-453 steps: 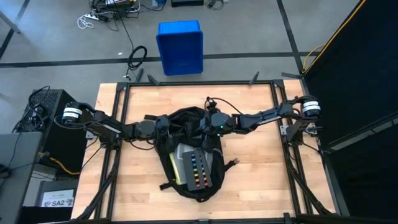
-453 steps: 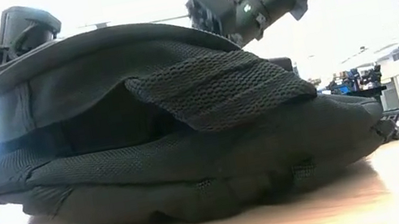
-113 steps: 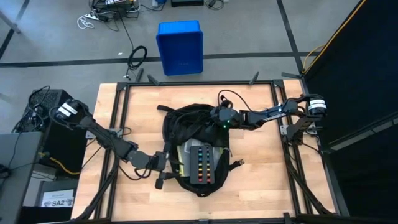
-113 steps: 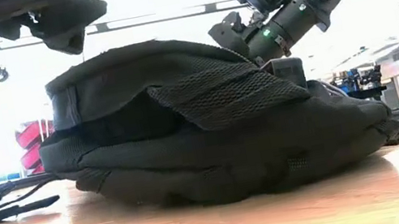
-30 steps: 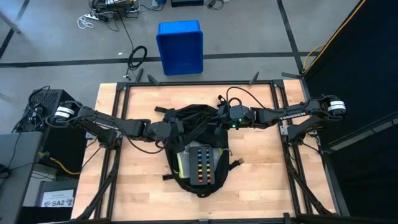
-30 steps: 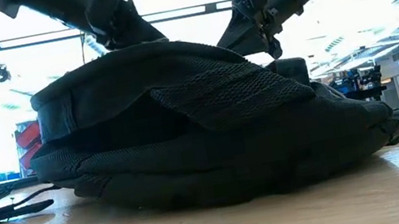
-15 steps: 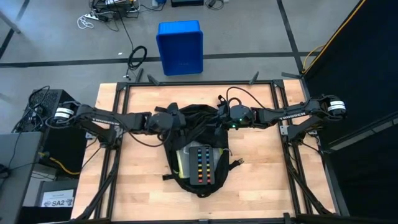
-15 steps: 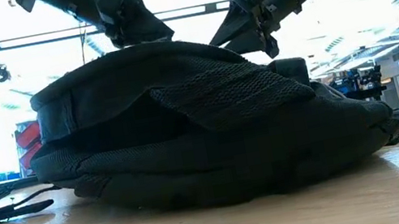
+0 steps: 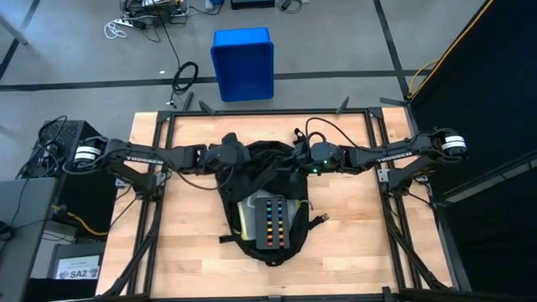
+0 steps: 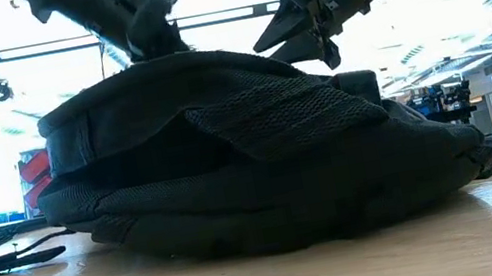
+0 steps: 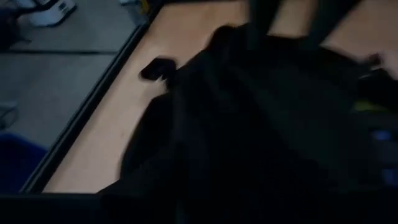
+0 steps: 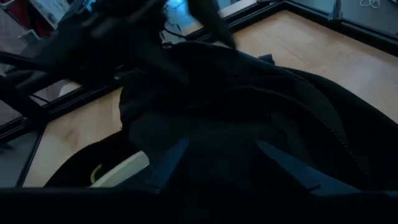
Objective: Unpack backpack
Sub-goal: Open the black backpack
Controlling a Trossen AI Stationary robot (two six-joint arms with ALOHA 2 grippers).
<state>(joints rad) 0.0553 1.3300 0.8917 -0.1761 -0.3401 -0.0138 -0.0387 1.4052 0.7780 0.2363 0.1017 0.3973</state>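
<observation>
Since the previous frame, the left gripper [image 9: 237, 156] is seen to have been carried further toward the top end of the backpack [image 9: 265, 201], where it is now positioned over the upper left edge of the fabric. The right gripper [image 9: 300, 158] is found somewhat higher than before, at the upper right edge of the same bag.

The backpack is located at the middle of the wooden table [image 9: 344, 243], lying flat with its opening turned upward. Inside the opening a dark panel with rows of coloured squares [image 9: 270, 225] is exposed, and a pale item [image 9: 250, 210] is noted just beside it on the left. A loose strap [image 10: 4, 264] is trailed onto the table in the low view.

In the low view the right gripper [image 10: 306, 26] is recorded as spread, with both fingers angled down toward the top of the bag [image 10: 228, 151]; contact cannot be confirmed. The left gripper [image 10: 156, 32] is open to some degree; how far, and whether its fingers are moving, cannot be told from any view.

A blue bin [image 9: 242, 64] is observed on the floor beyond the far edge of the table, well apart from the bag.
</observation>
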